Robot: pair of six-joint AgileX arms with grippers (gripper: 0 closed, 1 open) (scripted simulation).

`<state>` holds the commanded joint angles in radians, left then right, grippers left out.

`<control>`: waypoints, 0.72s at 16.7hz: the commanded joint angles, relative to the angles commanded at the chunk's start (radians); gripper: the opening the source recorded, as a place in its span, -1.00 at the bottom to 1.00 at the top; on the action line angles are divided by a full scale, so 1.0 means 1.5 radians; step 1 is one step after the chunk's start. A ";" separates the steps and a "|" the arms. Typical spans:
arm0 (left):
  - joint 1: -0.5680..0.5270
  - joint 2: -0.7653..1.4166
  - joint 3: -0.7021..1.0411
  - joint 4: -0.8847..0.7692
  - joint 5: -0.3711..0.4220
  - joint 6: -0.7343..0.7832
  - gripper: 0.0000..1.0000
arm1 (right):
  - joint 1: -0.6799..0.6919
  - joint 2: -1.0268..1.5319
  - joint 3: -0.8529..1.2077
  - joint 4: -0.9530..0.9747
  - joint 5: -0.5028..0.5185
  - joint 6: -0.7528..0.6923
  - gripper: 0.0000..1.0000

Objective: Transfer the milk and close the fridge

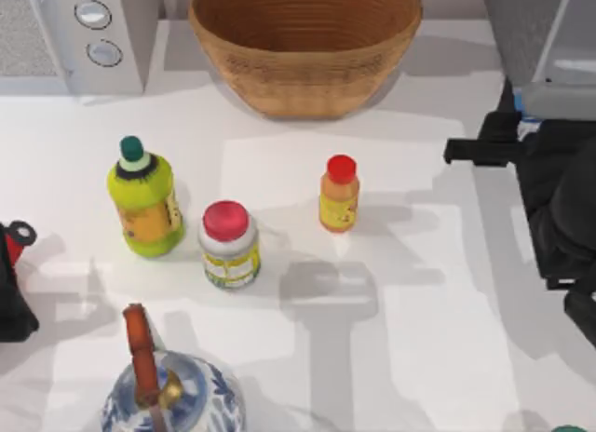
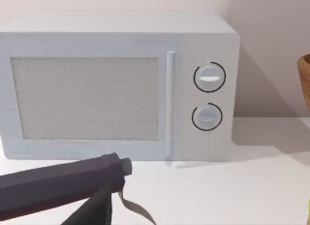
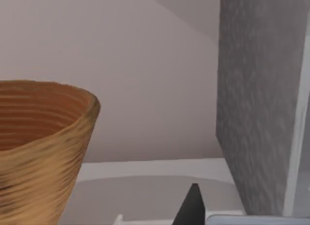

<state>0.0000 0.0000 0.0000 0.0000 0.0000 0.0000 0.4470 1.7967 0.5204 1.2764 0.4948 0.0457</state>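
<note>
While the fridge [image 1: 520,18] stands with its pale door [image 1: 570,32] swung out, neither half of the task can be judged finished. Far to the left of the fridge, at the table's left edge, the left gripper [image 2: 116,184] is parked facing a microwave [image 2: 116,87]; whether it is apart or together cannot be told. Nearer, but well left of the fridge, a green bottle [image 1: 142,201], a red-lidded jar [image 1: 228,246] and a red-capped orange bottle [image 1: 339,194] are left standing apart from one another, with a woven basket [image 1: 305,43] behind them.

Just in front of the fridge, at its open side, the milk [image 1: 559,103] is seen from above as a small boxy shape with a pale blue-grey top and brighter blue at its edges; its lettering is hidden. The right gripper [image 1: 510,108] is placed against the carton's left side, though whether it is clamped on the carton cannot be told.

The carton is judged to have been brought to the fridge's mouth but not yet set inside. Placing it, withdrawing the arm and pushing the door shut are judged to remain.
</note>
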 joint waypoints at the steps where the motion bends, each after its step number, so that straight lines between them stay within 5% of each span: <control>1: 0.000 0.000 0.000 0.000 0.000 0.000 1.00 | -0.047 -0.027 -0.010 -0.013 -0.058 -0.002 -1.00; 6: 0.000 0.000 0.000 0.000 0.000 0.000 1.00 | -0.240 -0.157 -0.066 -0.082 -0.261 -0.015 -1.00; 12: 0.000 0.000 0.000 0.000 0.000 0.000 1.00 | -0.288 -0.195 -0.087 -0.108 -0.304 -0.020 -1.00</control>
<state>0.0000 0.0000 0.0000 0.0000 0.0000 0.0000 0.0145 1.5049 0.3904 1.1142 0.0394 0.0159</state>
